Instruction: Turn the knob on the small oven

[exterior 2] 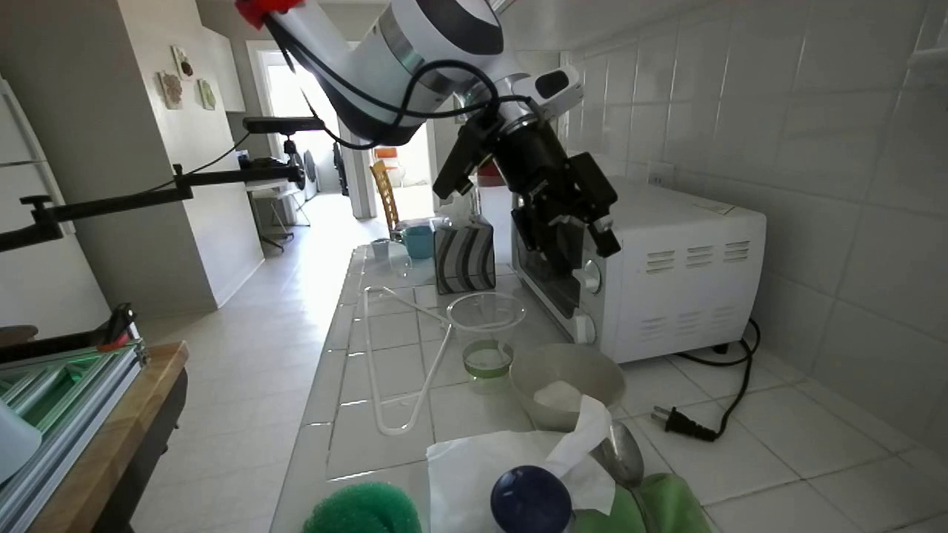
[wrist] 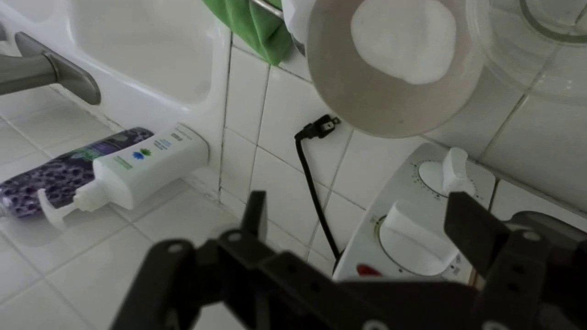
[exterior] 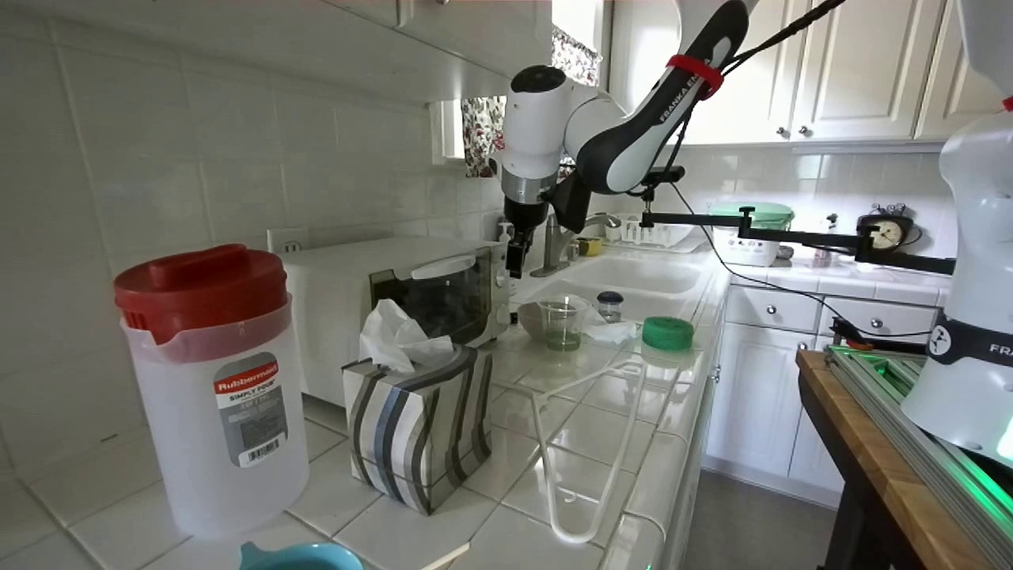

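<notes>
The small oven (exterior 2: 689, 274) is a white box with a dark glass door, standing against the tiled wall; in an exterior view its body (exterior: 348, 261) is partly behind the tissue box. Two white knobs sit on its front panel. The nearer, larger-looking knob (wrist: 415, 238) lies between the spread fingers in the wrist view, closer to the right-hand one; the farther knob (wrist: 458, 172) is just beyond that fingertip. My gripper (wrist: 357, 199) is open and holds nothing. In an exterior view the gripper (exterior 2: 581, 248) hangs just in front of and above the upper knob (exterior 2: 590, 275). Contact cannot be told.
A beige bowl (exterior 2: 570, 377) and a clear cup (exterior 2: 485, 333) stand near the oven's knob end. The unplugged cord (wrist: 312, 183) lies beside it. A striped tissue box (exterior: 419, 427) and red-lidded jug (exterior: 218, 427) are farther along. Soap bottles (wrist: 151, 160) are by the sink.
</notes>
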